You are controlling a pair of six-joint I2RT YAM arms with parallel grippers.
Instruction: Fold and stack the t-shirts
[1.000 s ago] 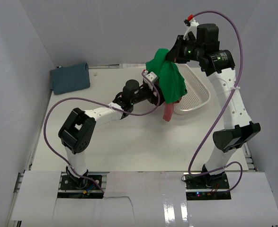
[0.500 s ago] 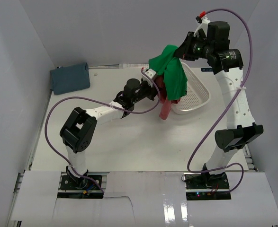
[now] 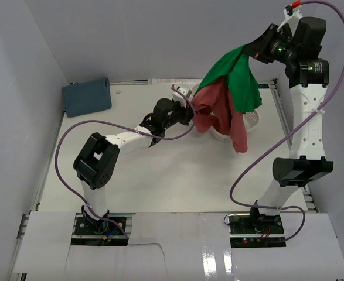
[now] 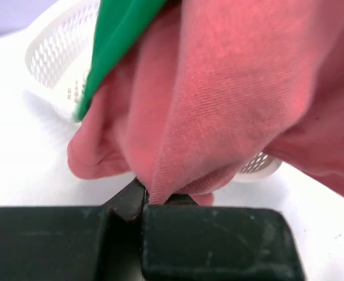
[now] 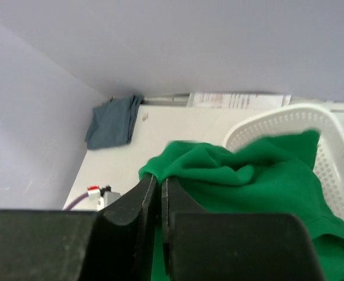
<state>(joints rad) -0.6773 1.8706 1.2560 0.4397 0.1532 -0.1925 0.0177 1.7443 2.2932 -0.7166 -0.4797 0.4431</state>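
Note:
High at the back right, my right gripper (image 3: pixel 258 50) is shut on a fold of the bright green t-shirt (image 3: pixel 239 76), which hangs in the air below it. The right wrist view shows the green t-shirt (image 5: pixel 248 181) pinched at my right gripper (image 5: pixel 159 184). The pinkish red t-shirt (image 3: pixel 218 108) is tangled with the green one and droops to the right. My left gripper (image 3: pixel 190 111) is shut on its left edge, and the left wrist view shows red cloth (image 4: pixel 230 88) caught in my left gripper (image 4: pixel 151 196). The slate blue t-shirt (image 3: pixel 87 96) lies folded at the back left.
The white lattice basket (image 3: pixel 251 120) stands on the table behind the hanging shirts and is mostly hidden by them. Grey walls close in the table at the back and on both sides. The right arm's purple cable loops over the table's right side.
My right gripper has risen and swung right with the green shirt. The red shirt was drawn out to the right with it. My left gripper closed on the red shirt.

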